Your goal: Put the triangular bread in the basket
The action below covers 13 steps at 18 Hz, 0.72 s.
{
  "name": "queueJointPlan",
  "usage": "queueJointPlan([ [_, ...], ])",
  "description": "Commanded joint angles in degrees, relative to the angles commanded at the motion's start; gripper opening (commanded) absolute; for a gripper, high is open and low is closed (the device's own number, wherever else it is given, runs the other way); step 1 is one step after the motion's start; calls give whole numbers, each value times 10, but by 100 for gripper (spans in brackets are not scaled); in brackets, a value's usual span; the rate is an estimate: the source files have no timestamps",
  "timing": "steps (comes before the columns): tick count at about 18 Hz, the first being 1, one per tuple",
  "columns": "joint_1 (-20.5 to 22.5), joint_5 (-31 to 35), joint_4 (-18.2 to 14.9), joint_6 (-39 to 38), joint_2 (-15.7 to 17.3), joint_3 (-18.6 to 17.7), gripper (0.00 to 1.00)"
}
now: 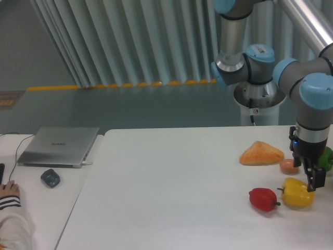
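Nearest the lens, bottom left: a person's hand (9,188) w/ a striped cuff, resting on a separate side desk (36,208). Just beyond it a dark mouse (50,178) and a closed silver laptop (59,146).

Main worktop (171,192) is white, smooth, mostly bare on the left; all the food sits at the right edge. Red pepper (264,199) and yellow pepper (297,192) lie front right, side by side, apart. Behind them a small orange-pink ball (287,166), and left of that, just beside it, the triangular bread (261,153), flat on the worktop, untouched.

Gripper (312,176) hangs pointing down at the far right, over the gap btw the ball and yellow pepper, w/ a green item (327,158) partly hidden behind it. Fingers look dark and close-set; can't tell if spread or closed, but nothing seems held.

Step in hand, as I judge it: approach, pre-grasp. Bread not picked yet. Next move calls for shifting left and back over the bread, opening wide enough for the wedge, descending w/o nudging the ball. Basket isn't visible in this view, so drop-off spot unknown.

Room: grey floor w/ a yellow-orange stripe (119,84), vertical ribbed wall panels (130,36) behind, arm's base pedestal (258,107) past the worktop.
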Motion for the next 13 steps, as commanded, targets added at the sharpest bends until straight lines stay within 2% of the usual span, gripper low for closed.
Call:
queueJointPlan([
  [6,-11,0,4,-8,-3,-4,100],
  [9,-11,0,39,-32,1,-25,100],
  [13,-16,-4,40,-78,-1,-26,100],
])
